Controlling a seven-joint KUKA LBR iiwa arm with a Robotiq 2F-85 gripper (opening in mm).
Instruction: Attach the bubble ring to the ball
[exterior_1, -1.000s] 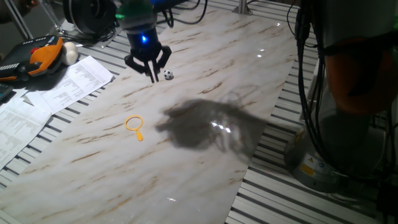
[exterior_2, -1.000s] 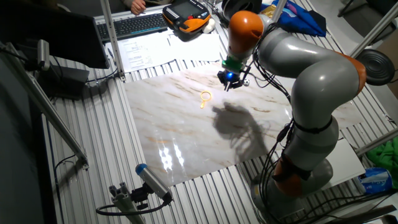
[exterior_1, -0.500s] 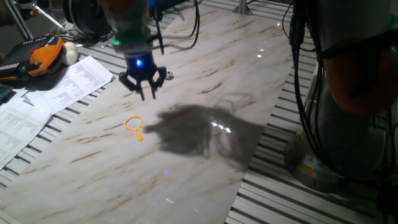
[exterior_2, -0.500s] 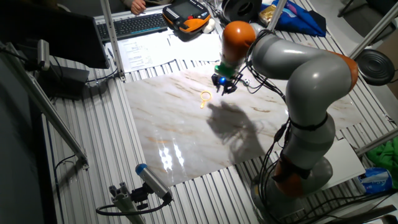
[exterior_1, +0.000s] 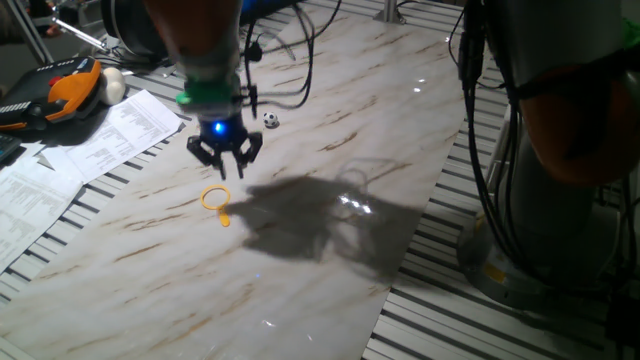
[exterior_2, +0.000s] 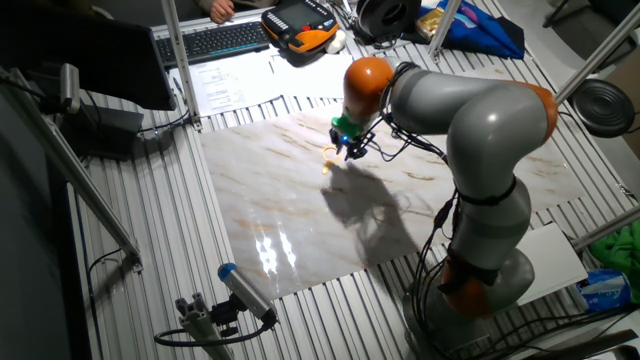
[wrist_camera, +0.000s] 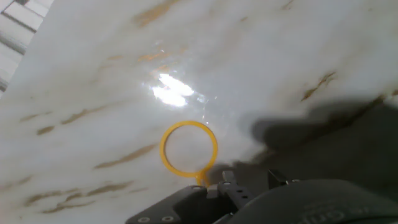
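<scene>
A: Where is the hand (exterior_1: 224, 168) sitting right now?

B: It is hanging over the marble-patterned worktop (exterior_1: 330, 120), pointing down, with a blue light glowing on the wrist just above it. Its fingers (exterior_1: 205, 155) are standing spread apart, gripping nothing.

A: And the bubble ring (exterior_1: 215, 199)?

B: It is lying flat on the worktop, just below and slightly to the front of the hand in one fixed view. Yellow-orange loop, short handle pointing toward the near edge. Nothing is touching it. The hand view is showing the bubble ring (wrist_camera: 188, 149) as an open circle on the marble, its handle running down toward the dark housing at the bottom of the frame.

A: The ball (exterior_1: 270, 120)?

B: It is resting on the worktop behind the hand, well apart from the ring. Black-and-white pattern, very small.

A: What is the other fixed view giving us?

B: The grey-and-orange arm (exterior_2: 470, 110) is reaching across the worktop (exterior_2: 300, 230), and the hand (exterior_2: 349, 150) is hovering right beside the ring (exterior_2: 329, 156). I cannot make out the ball there.

A: Anything around the edges?

B: Printed sheets (exterior_1: 90, 140) are lying off the left side of the marble, next to an orange-and-black pendant (exterior_1: 55, 92) and an off-white ball (exterior_1: 112, 85). The arm's dark shadow (exterior_1: 310, 215) is spreading over the middle of the worktop.
</scene>
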